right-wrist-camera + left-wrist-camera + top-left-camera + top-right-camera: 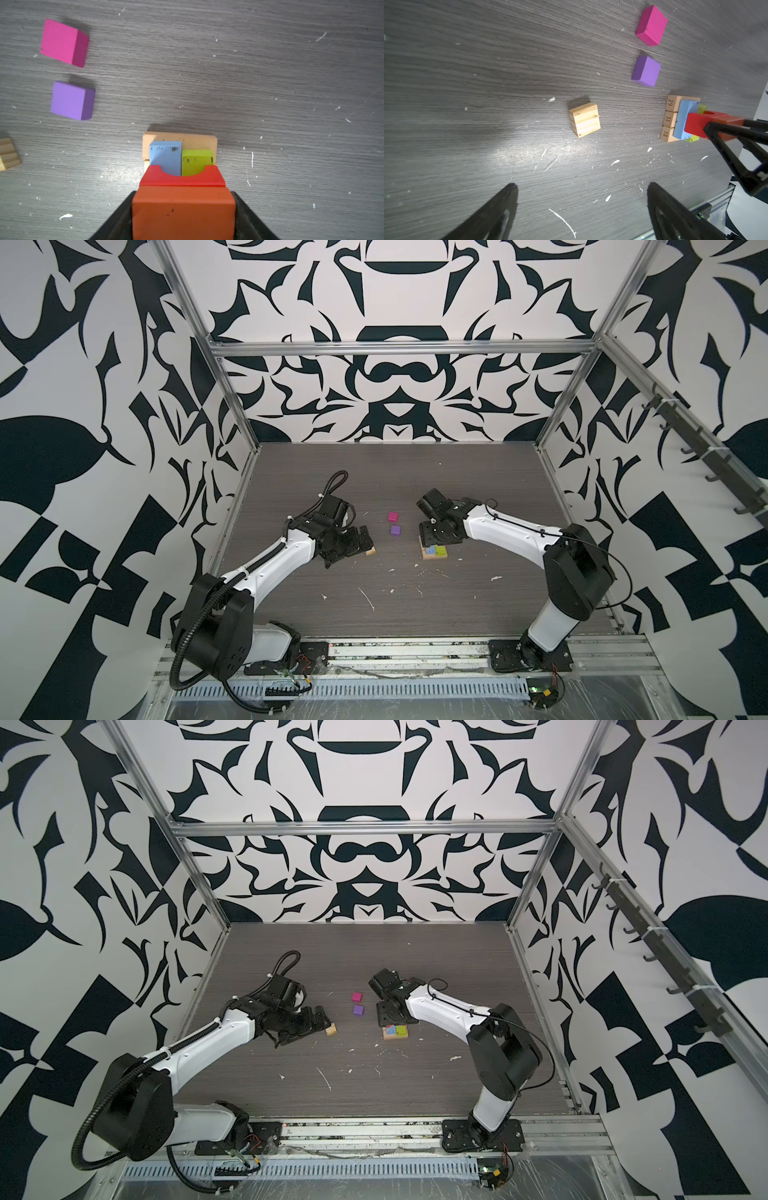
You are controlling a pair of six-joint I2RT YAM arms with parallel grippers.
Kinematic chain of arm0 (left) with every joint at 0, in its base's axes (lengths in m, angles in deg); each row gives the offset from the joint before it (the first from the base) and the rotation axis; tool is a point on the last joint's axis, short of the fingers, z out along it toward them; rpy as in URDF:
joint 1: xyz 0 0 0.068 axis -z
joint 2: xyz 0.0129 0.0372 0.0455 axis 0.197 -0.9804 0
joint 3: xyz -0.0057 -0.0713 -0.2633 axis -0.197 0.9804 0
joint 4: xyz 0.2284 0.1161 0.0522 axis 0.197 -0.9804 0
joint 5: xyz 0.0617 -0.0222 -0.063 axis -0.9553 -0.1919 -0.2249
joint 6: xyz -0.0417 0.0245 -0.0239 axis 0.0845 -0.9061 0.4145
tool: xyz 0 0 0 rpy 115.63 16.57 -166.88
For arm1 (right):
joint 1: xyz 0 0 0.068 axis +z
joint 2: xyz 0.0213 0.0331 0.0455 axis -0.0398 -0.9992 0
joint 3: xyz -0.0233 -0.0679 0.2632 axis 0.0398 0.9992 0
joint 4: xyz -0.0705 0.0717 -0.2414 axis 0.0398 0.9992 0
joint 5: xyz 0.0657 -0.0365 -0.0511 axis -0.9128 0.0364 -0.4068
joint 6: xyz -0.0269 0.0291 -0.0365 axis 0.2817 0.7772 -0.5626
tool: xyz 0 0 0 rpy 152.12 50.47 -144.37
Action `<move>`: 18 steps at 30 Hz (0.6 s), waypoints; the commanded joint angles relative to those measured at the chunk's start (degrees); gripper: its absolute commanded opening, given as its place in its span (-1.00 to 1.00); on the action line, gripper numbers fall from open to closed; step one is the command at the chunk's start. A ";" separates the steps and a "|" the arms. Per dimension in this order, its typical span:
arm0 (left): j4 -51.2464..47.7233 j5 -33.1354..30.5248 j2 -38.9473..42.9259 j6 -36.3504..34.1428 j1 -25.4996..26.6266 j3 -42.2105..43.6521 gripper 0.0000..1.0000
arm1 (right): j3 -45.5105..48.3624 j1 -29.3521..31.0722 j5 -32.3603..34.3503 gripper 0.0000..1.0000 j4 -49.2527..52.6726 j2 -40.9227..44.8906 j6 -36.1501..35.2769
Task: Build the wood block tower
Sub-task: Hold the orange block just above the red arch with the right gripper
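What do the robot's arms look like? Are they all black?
No. The left arm and the right arm both have smooth white shells with chunky black joints. A ribbed black hose loops along the left one, and a thin black wire runs along the right one. The jaws are black and pointed.
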 commanded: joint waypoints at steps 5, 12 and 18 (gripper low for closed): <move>-0.45 0.44 -0.16 0.03 0.02 0.87 0.99 | -1.14 -0.24 0.96 0.69 0.35 0.78 -0.14; -0.30 0.45 -0.48 -0.01 -0.05 1.10 0.99 | -1.84 -0.26 1.25 0.76 1.01 2.29 -0.55; 0.69 0.57 -0.68 0.37 -0.03 1.43 0.99 | -3.11 -0.24 1.30 0.75 3.10 4.59 -1.76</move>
